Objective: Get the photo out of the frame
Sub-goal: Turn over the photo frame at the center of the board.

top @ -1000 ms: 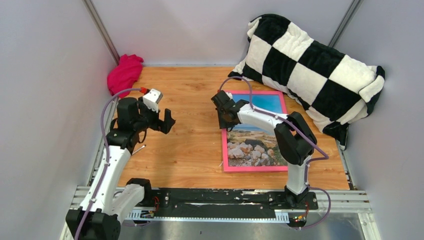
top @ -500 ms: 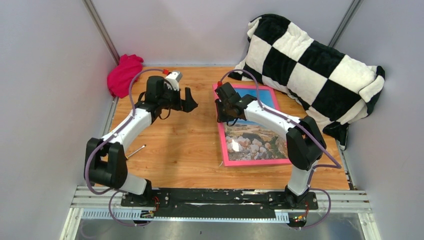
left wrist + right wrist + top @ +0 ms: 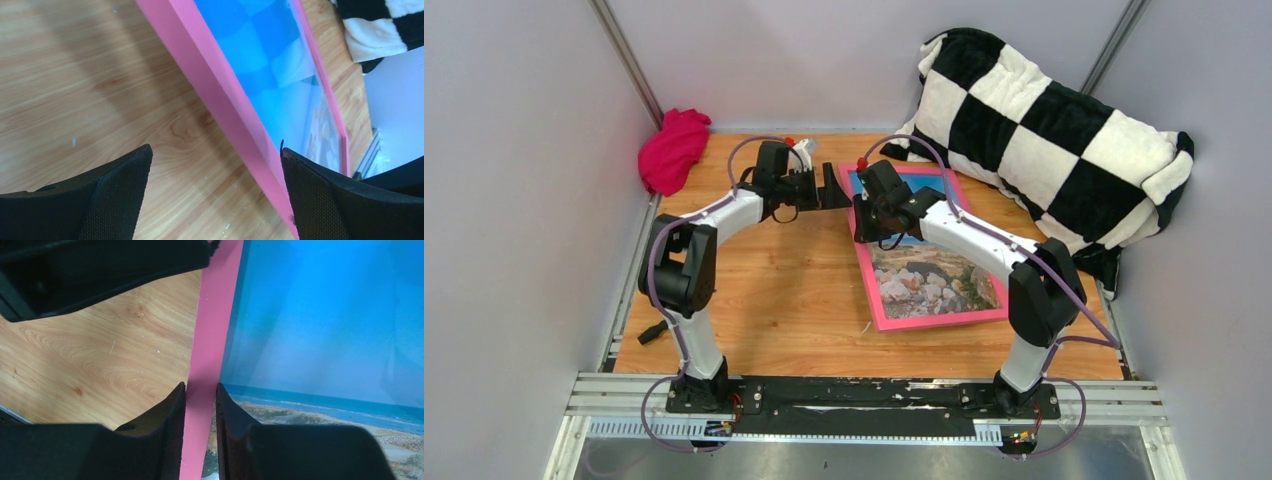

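The frame (image 3: 932, 320), with its thin pink border, lies right of centre on the wooden table, turned slightly. The photo (image 3: 929, 280) of blue sky, sea and rocky shore sits inside it. My right gripper (image 3: 865, 226) is shut on the frame's left pink border (image 3: 212, 315). One finger lies on the wood side and one over the photo (image 3: 325, 315). That edge looks lifted a little off the table. My left gripper (image 3: 836, 190) is open at the frame's far left corner. The pink edge (image 3: 200, 65) runs between its fingers, close to the right fingertip (image 3: 300, 175).
A black-and-white checkered pillow (image 3: 1044, 130) leans in the back right corner, just beyond the frame. A magenta cloth (image 3: 674, 148) lies in the back left corner. A small dark object (image 3: 652, 332) sits at the table's left edge. Grey walls close in three sides.
My left arm has stretched forward and to the right, from the left side of the table to the frame's far left corner. The frame has turned, its far end swinging left, with my right gripper still on it.
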You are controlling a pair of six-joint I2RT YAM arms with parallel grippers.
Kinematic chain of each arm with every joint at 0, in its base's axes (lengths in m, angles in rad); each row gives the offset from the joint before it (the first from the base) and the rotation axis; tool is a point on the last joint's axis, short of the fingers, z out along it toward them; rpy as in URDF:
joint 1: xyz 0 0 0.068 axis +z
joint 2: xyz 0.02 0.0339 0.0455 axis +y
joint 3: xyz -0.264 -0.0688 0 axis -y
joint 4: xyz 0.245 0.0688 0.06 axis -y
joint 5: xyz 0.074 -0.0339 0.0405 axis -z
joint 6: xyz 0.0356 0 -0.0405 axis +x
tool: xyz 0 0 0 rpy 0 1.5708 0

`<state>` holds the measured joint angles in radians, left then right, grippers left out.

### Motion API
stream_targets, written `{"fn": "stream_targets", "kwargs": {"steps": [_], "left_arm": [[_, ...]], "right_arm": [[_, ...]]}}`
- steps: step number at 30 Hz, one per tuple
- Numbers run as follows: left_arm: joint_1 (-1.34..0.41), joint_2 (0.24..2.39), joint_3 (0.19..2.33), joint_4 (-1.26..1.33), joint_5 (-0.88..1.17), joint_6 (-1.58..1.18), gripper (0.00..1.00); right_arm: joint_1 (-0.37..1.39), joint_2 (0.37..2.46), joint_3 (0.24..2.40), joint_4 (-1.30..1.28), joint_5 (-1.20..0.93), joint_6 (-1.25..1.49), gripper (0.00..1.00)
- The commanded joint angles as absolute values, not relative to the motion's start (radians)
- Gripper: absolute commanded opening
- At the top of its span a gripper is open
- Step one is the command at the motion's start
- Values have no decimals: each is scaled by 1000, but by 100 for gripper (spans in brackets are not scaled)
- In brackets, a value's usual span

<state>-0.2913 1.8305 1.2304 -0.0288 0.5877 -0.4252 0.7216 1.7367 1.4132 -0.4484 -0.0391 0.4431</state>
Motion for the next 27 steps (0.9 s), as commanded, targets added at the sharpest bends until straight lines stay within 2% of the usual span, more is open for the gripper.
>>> {"fn": "stream_targets", "kwargs": {"steps": [1,15,18,22,25,27], "left_arm": [[-314,1855,1277,32,637,-502,100],[-364,1955,1356,61,657,-592,99],[-366,1967,1364,66,662,-615,94],[-367,1969,1365,80,665,-646,82],[-367,1966,1360,100,673,-681,69],[-367,1959,1352,117,682,-707,67]], "right_arm": [[715,1680,1430,-395,-58,402,0],[715,1647,1391,-366,-59,390,0],[715,1639,1387,-361,-54,386,0],[708,1628,1388,-359,-61,391,0],[692,1631,1395,-361,-87,413,0],[684,1634,1401,-360,-112,427,0]]}}
